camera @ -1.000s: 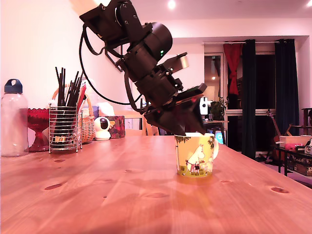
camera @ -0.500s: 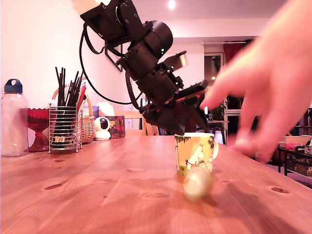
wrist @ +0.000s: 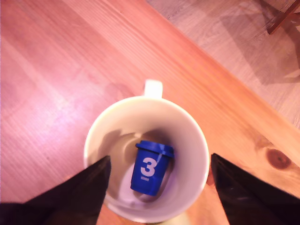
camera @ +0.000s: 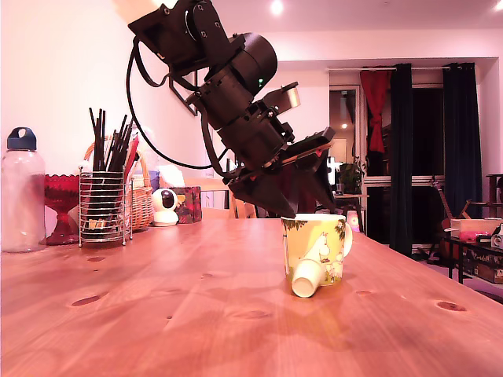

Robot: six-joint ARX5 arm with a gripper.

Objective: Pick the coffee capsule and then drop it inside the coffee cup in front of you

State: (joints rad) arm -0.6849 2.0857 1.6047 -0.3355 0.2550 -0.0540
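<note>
Two capsules appear at this moment: a small blue tapered coffee capsule point(wrist: 151, 168) marked with a white "3" lies on its side at the bottom of the yellow-green ceramic coffee cup with a white cartoon figure point(camera: 315, 248), seen lower centre of the wrist view, while a pale cream cup-shaped pod point(camera: 307, 277) lies tipped on the reddish wooden tabletop point(camera: 157, 306), leaning against the cup's base just right of centre in the exterior view. The black robot arm point(camera: 228, 86) slants down from the upper left of the exterior view, and its hand point(wrist: 157, 187) hangs directly above the cup's mouth, its two dark fingers point(wrist: 70, 197) spread wide to either side of the rim and holding nothing. In the wrist view the cup's pale handle point(wrist: 153, 87) sits just above centre of the frame. At the exterior view's left stand a clear bottle with a dark blue cap point(camera: 21, 192), a red glass dish point(camera: 61, 200), a wire holder full of dark sticks point(camera: 104, 196), a wicker basket point(camera: 141, 200) and a small white round camera point(camera: 164, 207). Dark curtains point(camera: 401, 149) hang in the background at the exterior view's right.
</note>
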